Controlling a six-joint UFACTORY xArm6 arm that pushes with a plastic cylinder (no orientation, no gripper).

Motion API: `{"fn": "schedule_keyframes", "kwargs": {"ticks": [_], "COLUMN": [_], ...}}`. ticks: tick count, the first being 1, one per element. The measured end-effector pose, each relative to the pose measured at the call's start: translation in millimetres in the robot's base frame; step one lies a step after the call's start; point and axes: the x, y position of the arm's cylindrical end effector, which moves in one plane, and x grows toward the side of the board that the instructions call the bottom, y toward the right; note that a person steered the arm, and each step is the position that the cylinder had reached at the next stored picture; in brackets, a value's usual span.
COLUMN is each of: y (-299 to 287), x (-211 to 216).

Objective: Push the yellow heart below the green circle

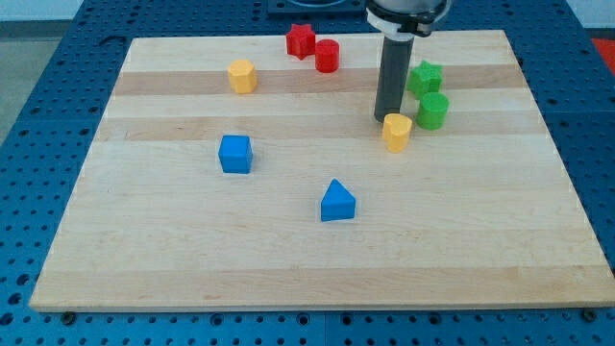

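Observation:
The yellow heart (pixel 397 132) lies on the wooden board, right of centre. The green circle (pixel 432 111) stands just to its upper right, almost touching. My tip (pixel 386 117) is at the yellow heart's upper left edge, touching or nearly touching it. The rod rises straight from there to the view's top.
A green star (pixel 425 77) sits above the green circle. A red star (pixel 301 39) and a red cylinder (pixel 327 56) are near the top edge. A yellow hexagon (pixel 242 75) is at upper left. A blue cube (pixel 235 154) and a blue triangle (pixel 337 201) lie mid-board.

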Motion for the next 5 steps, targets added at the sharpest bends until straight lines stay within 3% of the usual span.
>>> {"fn": "schedule_keyframes", "kwargs": {"ticks": [3,5], "y": [0,-42], "x": [23,30]}}
